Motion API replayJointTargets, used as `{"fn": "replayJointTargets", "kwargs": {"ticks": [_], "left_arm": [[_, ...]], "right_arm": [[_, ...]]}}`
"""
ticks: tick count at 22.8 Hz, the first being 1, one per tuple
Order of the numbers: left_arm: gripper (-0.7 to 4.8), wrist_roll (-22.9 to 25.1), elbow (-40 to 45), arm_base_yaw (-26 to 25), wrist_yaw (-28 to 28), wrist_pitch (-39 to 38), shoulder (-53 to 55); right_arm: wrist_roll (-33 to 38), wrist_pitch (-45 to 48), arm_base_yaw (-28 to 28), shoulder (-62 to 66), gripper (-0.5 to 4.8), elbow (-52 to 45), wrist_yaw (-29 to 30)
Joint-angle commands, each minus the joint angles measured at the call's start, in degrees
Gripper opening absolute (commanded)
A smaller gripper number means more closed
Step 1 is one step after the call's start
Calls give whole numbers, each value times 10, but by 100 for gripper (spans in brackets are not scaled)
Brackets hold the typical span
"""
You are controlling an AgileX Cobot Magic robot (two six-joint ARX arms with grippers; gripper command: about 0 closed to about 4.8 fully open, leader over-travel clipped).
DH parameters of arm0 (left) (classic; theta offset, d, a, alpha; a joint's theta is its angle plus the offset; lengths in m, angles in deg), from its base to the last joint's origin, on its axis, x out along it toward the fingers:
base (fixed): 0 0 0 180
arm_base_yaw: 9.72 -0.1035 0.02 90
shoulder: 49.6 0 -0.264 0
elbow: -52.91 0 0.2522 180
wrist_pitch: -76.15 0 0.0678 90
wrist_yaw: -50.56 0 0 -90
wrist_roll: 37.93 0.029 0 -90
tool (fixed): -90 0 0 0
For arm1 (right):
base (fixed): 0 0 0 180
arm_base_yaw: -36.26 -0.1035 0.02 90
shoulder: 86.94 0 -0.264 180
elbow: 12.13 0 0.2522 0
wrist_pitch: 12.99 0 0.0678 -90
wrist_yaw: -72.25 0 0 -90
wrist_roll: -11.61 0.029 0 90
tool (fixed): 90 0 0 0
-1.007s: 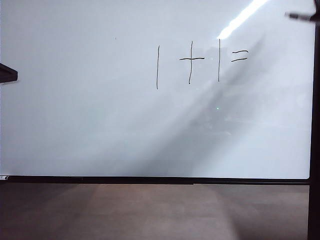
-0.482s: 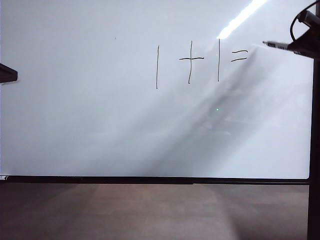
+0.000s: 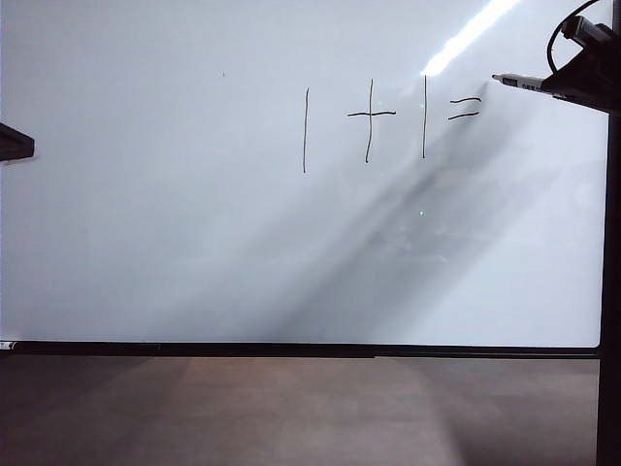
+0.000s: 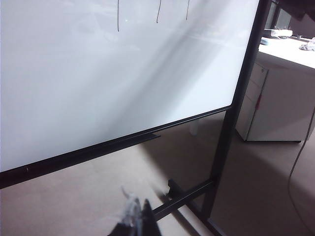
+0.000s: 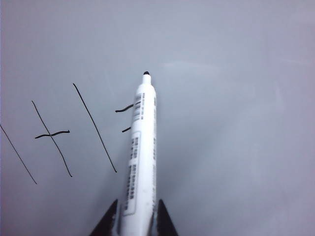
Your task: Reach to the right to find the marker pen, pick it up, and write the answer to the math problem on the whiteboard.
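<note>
The marker pen (image 5: 140, 157), a white barrel printed with black label text and ending in a small dark tip, is pinched between the dark fingers of the right gripper (image 5: 134, 223). In the exterior view the pen (image 3: 521, 83) is held near level at the whiteboard's (image 3: 194, 243) upper right, tip just right of the math problem (image 3: 388, 121). The left gripper (image 4: 135, 221) is seen low near the floor; its jaws are shut and empty.

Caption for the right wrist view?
Right gripper holds the marker pen, tip aimed at bare whiteboard just past the math problem.
</note>
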Motion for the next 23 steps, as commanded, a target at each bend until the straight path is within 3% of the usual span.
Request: {"fn": "replayJointTargets", "kwargs": {"ticks": [1, 23], "left_arm": [[-5, 1, 0, -1, 0, 7, 0], [-5, 1, 0, -1, 0, 7, 0]], "right_arm": [[-5, 10, 0, -1, -9, 3, 0], [-16, 5, 14, 22, -9, 13, -16]]}}
